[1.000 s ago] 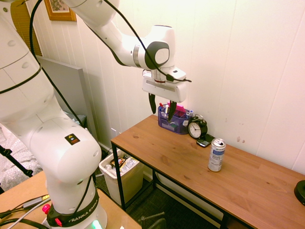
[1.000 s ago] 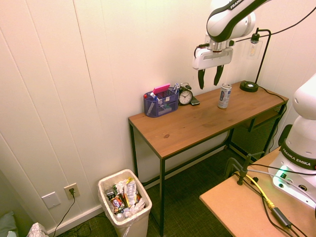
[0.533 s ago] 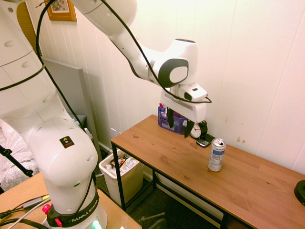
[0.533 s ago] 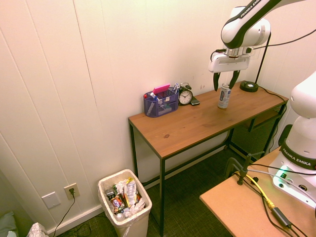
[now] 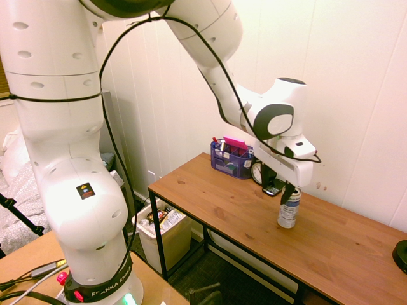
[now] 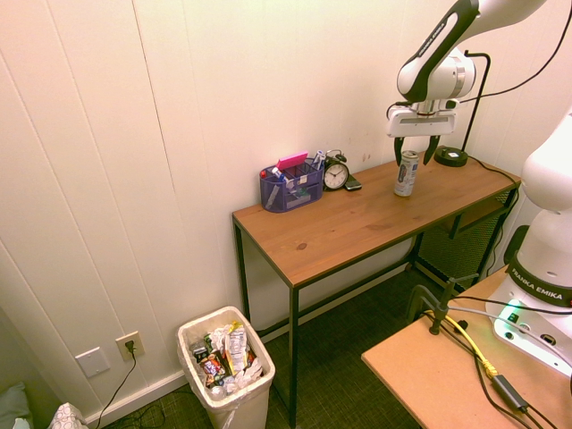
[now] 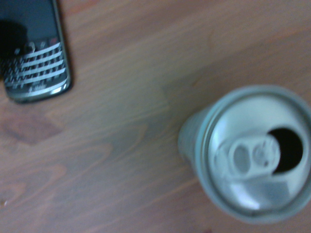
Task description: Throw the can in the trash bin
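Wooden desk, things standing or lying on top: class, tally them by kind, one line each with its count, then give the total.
Can: 1
Clock: 1
Phone: 1
Pen organizer: 1
Lamp: 1
Total: 5

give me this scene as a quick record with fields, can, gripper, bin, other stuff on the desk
can: upright on the desk, opened at the top
gripper: open, fingers at the can's top, not closed on it
trash bin: on the floor by the desk's end, lined, rubbish inside
also on desk: purple organizer, alarm clock, phone, lamp
task status: can not yet in bin
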Motion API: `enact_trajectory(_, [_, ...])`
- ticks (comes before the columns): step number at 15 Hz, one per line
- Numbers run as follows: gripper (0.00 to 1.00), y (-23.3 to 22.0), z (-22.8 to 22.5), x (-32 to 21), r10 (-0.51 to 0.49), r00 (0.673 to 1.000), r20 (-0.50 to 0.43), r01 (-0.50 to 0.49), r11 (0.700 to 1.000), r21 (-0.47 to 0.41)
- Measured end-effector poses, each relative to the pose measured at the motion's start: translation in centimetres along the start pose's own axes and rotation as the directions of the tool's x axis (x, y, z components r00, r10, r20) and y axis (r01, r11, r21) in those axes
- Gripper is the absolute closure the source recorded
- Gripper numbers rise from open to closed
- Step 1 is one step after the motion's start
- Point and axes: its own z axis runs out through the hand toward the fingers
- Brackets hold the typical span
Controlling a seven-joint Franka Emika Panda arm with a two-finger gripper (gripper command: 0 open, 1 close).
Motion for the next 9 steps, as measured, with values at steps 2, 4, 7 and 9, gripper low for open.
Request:
enact_trajectory(2, [1.00,-0.7,0.3,1.2,0.014,1.000,-0.008,-0.014,1.000,0.004])
enact_trajectory(4, [1.00,-1.5,0.6,1.4,0.016,1.000,-0.008,-0.016,1.000,0.005])
enact_trajectory(7, [1.00,-2.1,0.5,1.4,0.014,1.000,-0.011,-0.014,1.000,0.009])
enact_trajectory(9, [1.00,-2.5,0.5,1.3,0.010,1.000,-0.008,-0.010,1.000,0.008])
